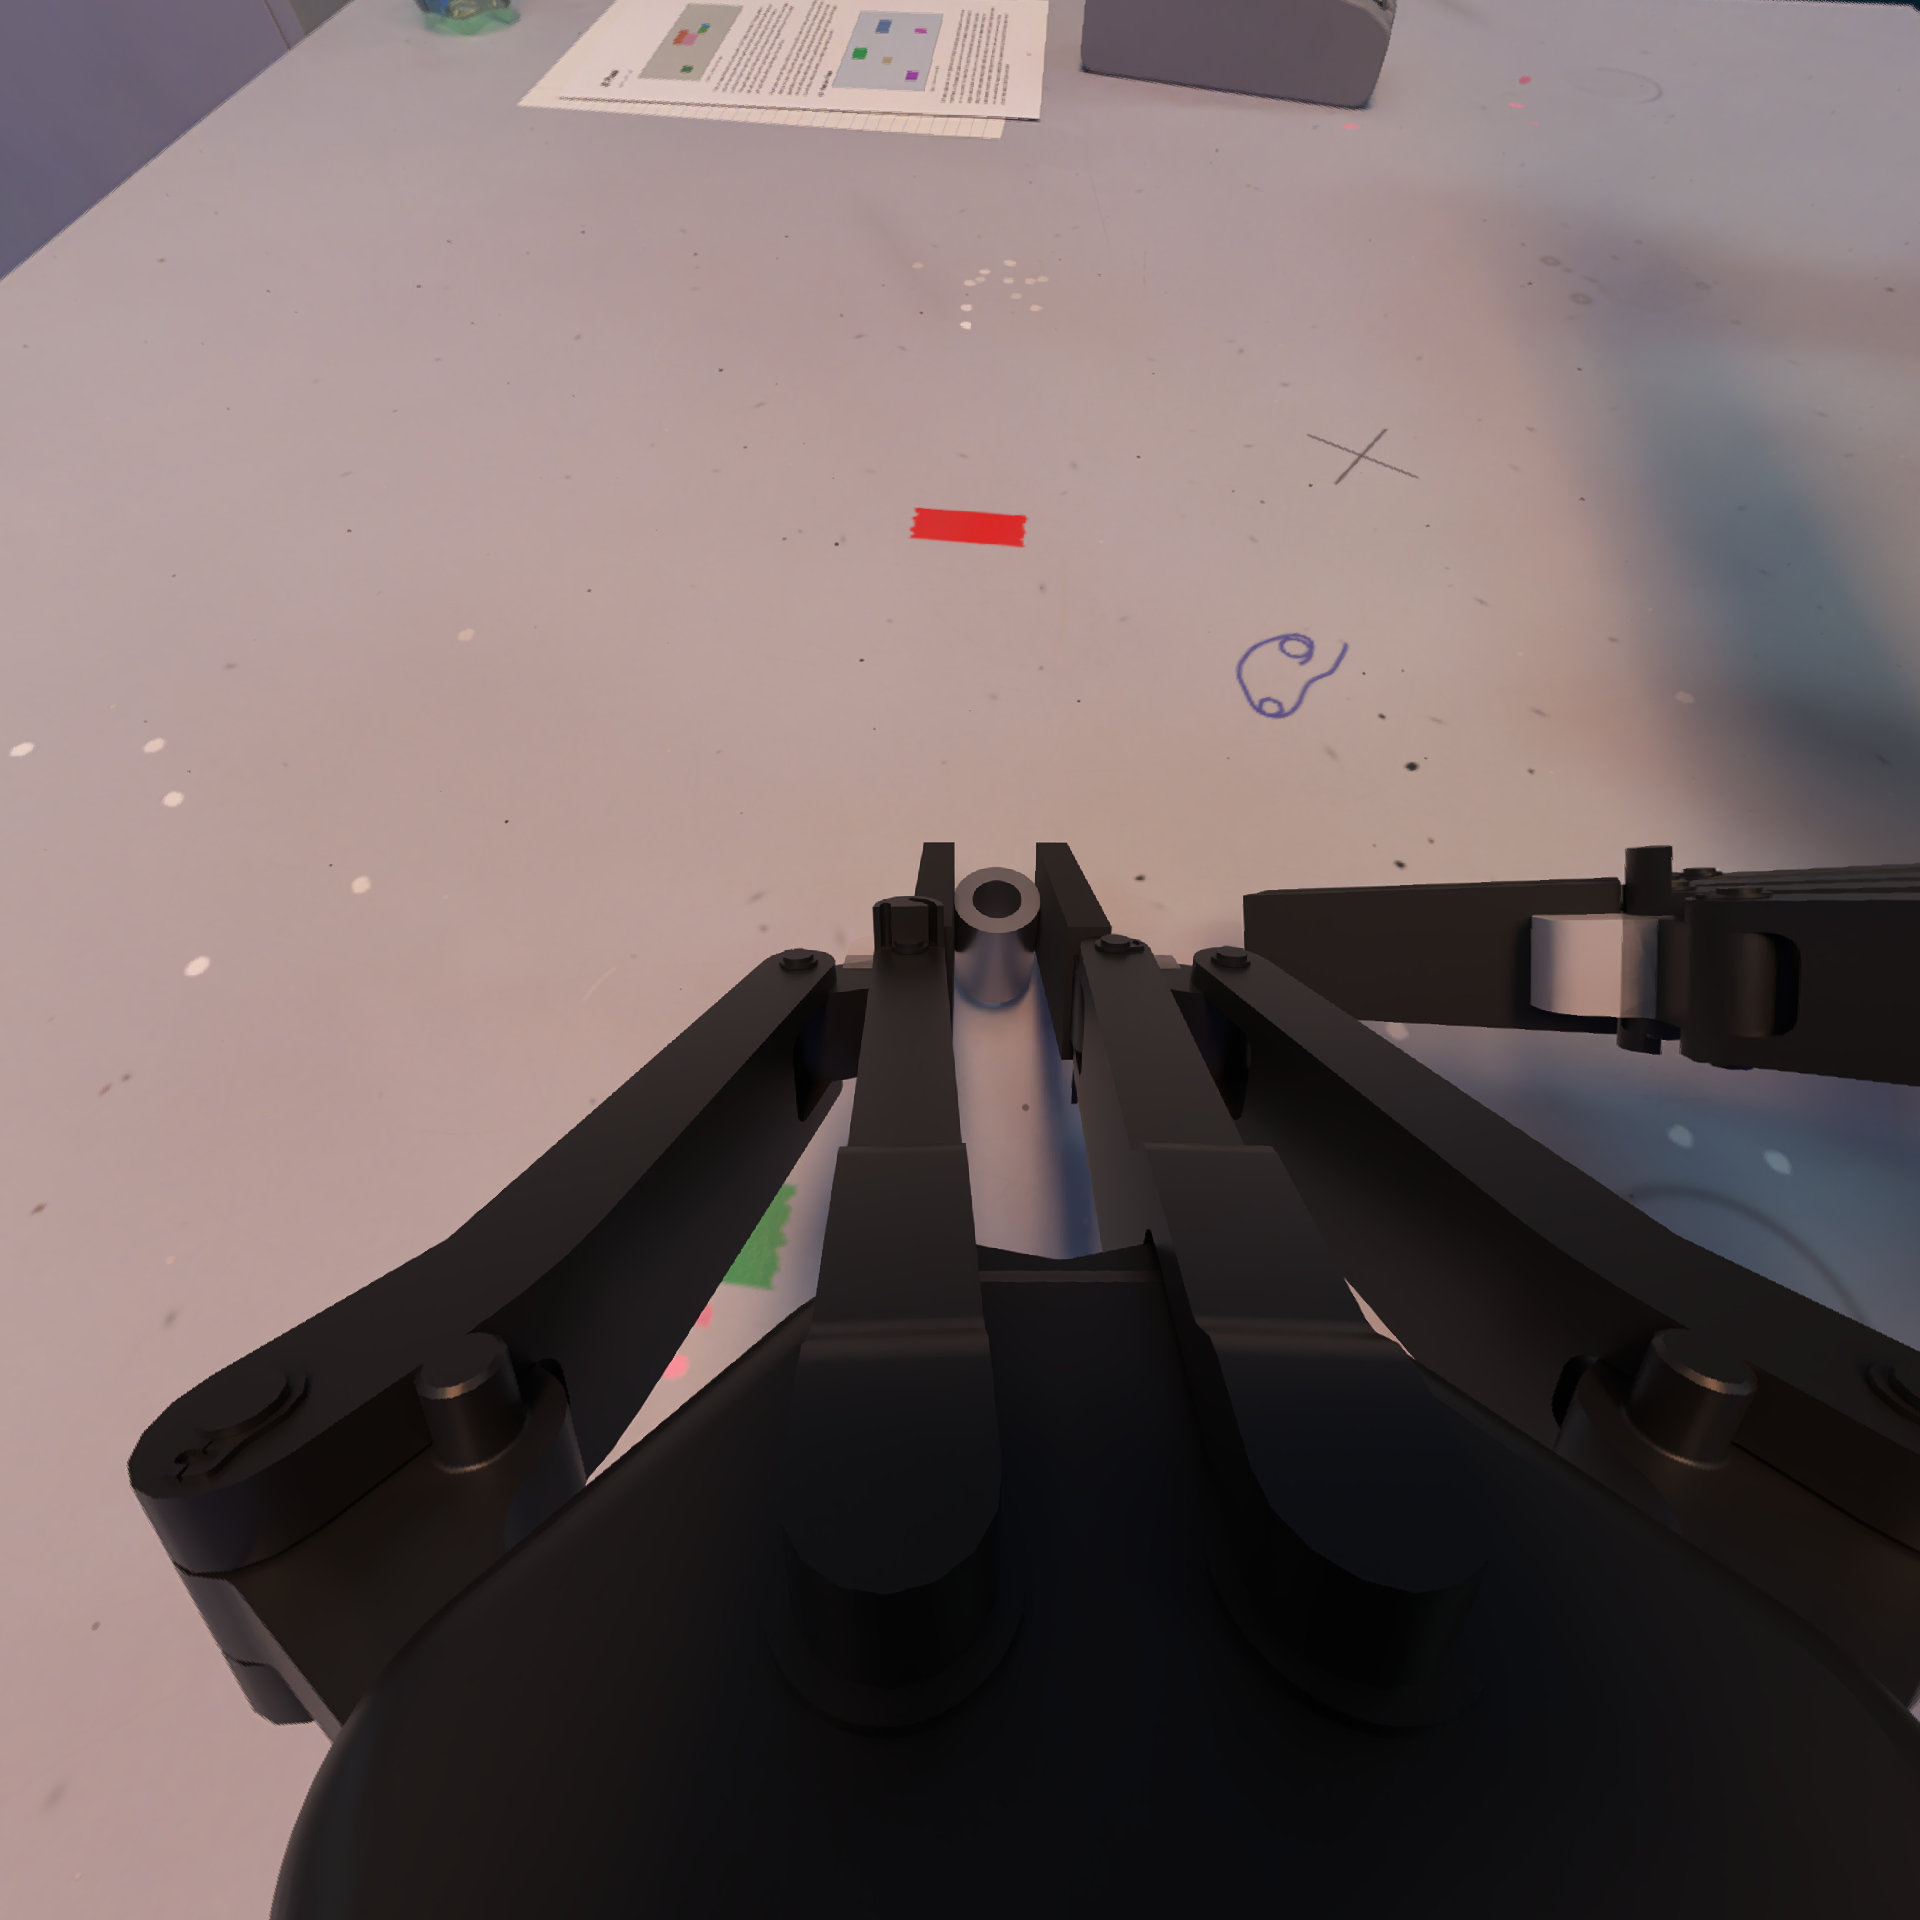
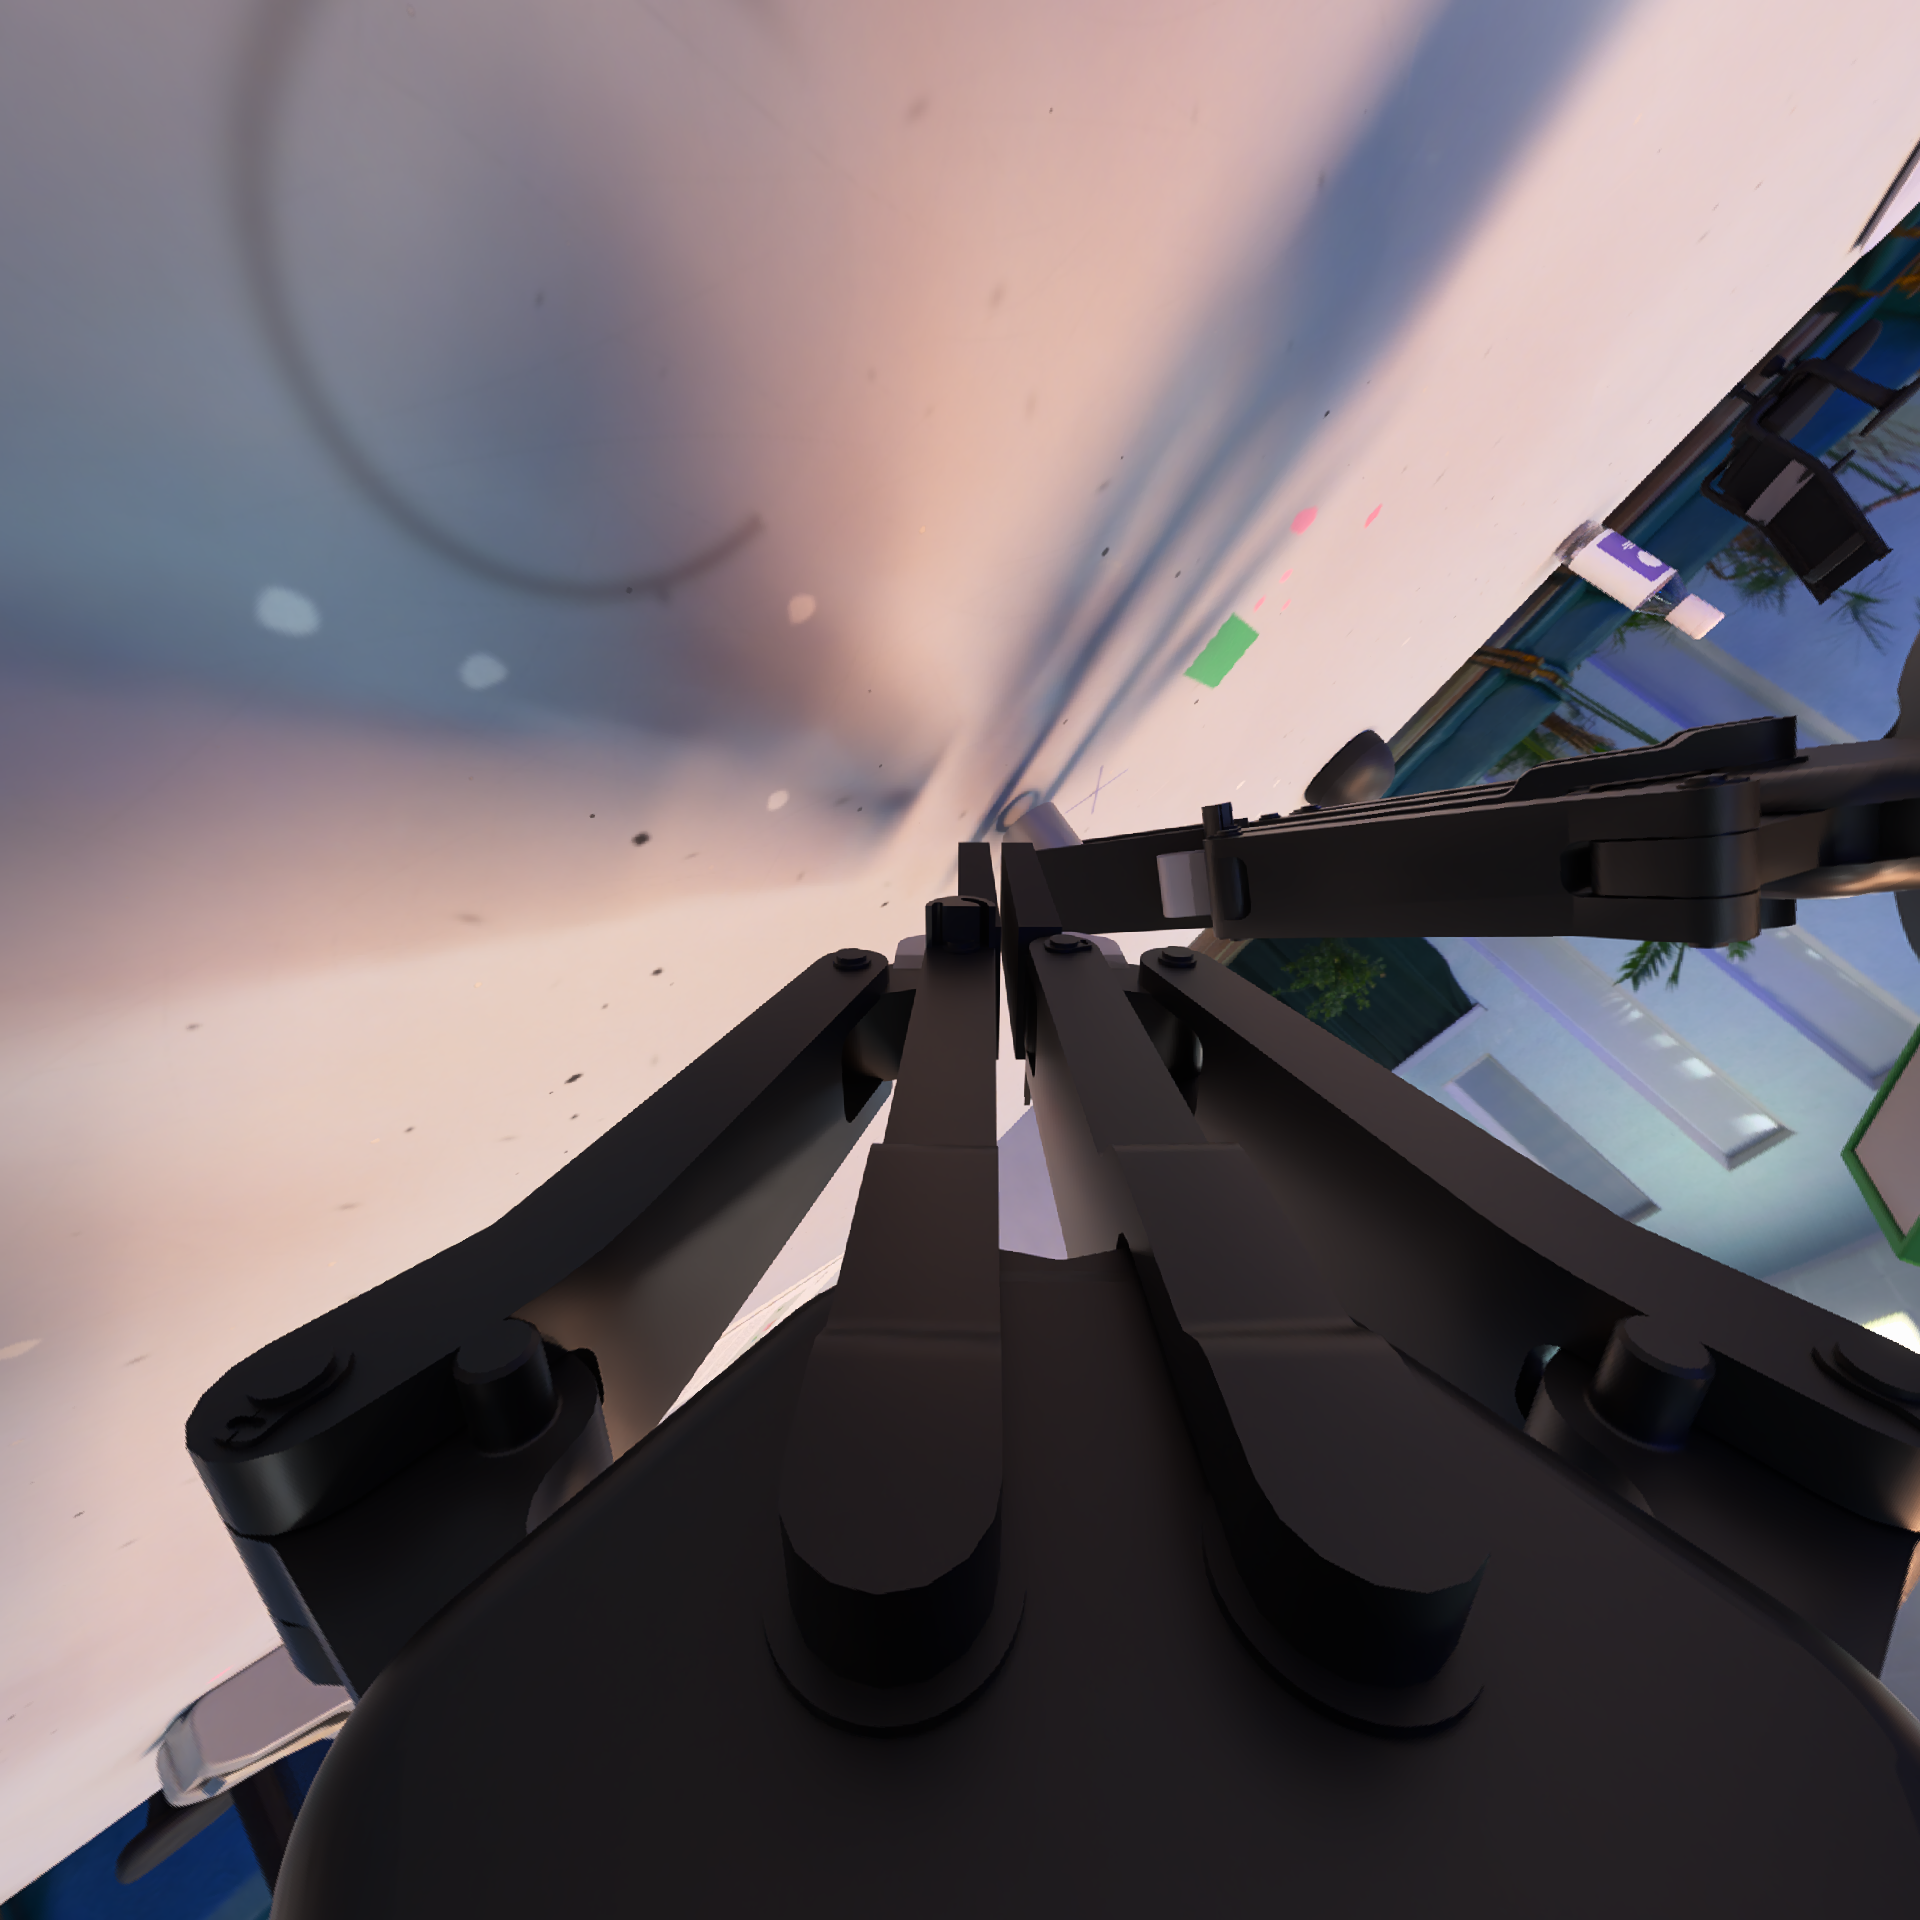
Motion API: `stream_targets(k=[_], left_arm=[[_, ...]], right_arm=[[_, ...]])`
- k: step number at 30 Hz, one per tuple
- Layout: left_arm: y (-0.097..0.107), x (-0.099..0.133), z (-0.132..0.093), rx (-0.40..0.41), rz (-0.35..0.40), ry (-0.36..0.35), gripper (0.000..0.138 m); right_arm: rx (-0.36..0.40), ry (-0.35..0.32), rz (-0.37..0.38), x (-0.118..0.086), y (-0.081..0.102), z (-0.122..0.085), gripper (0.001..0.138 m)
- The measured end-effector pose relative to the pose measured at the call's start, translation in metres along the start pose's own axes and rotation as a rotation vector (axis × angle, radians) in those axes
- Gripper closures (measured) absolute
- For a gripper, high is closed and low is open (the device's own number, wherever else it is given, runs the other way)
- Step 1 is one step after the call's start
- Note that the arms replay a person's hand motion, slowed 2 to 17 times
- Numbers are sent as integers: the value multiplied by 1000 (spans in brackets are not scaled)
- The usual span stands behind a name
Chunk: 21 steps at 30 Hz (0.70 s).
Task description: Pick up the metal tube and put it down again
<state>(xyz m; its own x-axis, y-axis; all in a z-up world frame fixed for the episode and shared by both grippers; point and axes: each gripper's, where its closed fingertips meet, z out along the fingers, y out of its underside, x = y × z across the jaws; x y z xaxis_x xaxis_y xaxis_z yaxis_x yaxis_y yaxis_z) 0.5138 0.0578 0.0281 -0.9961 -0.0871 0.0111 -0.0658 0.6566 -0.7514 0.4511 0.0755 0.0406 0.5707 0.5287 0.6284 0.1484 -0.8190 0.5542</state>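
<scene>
Gripping smooth hollow metal tube (image 1: 995, 935)

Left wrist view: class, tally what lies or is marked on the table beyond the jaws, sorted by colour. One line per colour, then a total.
Red: 1, the tape strip
Green: 1, the tape patch, partly hidden by the linkage
Blue: 1, the pen scribble
Grey: 2, the drawn cross and the box at the far edge
White: 1, the stack of printed sheets
Total: 6
</scene>
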Motion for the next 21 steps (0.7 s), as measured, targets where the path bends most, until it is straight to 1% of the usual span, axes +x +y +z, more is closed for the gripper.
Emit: stream_targets(k=[21], left_arm=[[0, 0, 0, 1, 4, 3, 118]], right_arm=[[-35, 14, -130, -1, -2, 2, 136]])
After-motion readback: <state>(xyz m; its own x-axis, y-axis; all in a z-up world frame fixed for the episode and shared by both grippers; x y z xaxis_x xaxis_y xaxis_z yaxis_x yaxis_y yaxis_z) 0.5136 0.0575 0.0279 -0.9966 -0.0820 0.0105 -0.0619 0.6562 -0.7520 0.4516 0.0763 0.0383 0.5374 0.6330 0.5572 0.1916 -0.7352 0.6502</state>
